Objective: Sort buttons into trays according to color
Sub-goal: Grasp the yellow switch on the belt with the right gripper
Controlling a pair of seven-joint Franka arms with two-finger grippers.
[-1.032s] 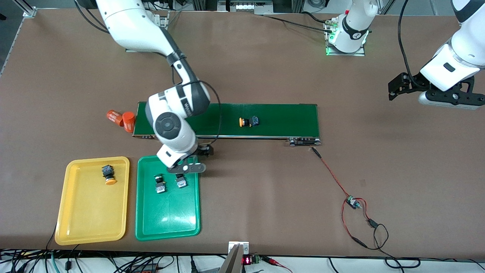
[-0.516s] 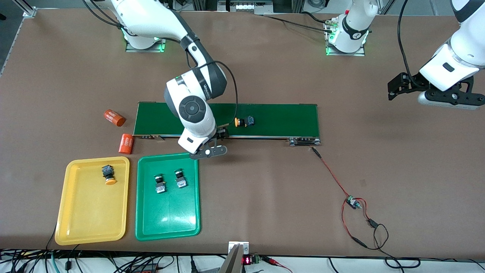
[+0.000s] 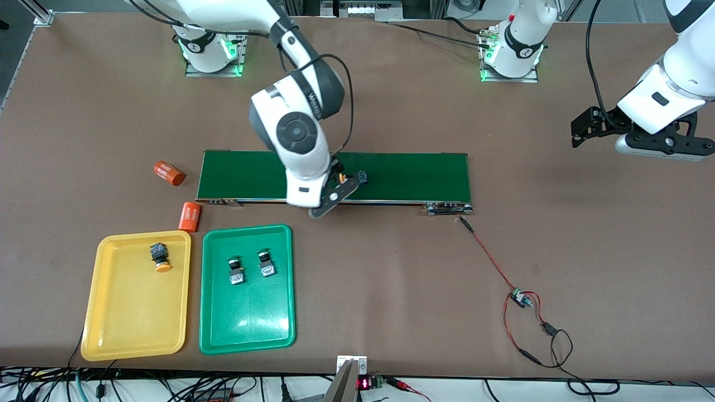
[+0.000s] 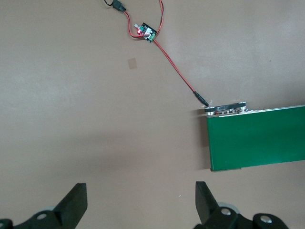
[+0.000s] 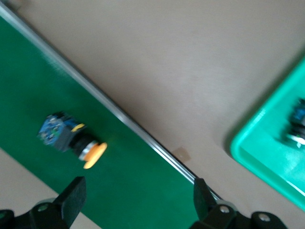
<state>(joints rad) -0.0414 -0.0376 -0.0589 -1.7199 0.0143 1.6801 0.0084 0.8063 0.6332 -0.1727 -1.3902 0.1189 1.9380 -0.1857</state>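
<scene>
One orange-yellow button (image 3: 353,178) lies on its side on the dark-green belt (image 3: 413,176). My right gripper (image 3: 337,188) is open and empty over the belt's near edge, right beside this button. In the right wrist view the button (image 5: 71,140) lies ahead of the open gripper (image 5: 136,200), not between its fingers. The yellow tray (image 3: 137,324) holds one orange-yellow button (image 3: 160,257). The green tray (image 3: 247,318) holds two buttons (image 3: 235,271) (image 3: 266,264). My left gripper (image 3: 582,131) waits open and empty over bare table at the left arm's end (image 4: 140,202).
Two orange cylinders lie off the belt's end toward the right arm, one (image 3: 169,173) beside the belt, one (image 3: 190,216) just above the yellow tray. A red wire with a small board (image 3: 519,297) runs from the belt's other end.
My right gripper has left the green tray and moved over the belt beside the button. That button has travelled along the belt toward the right arm's end. One orange cylinder rolled nearer to the trays.
</scene>
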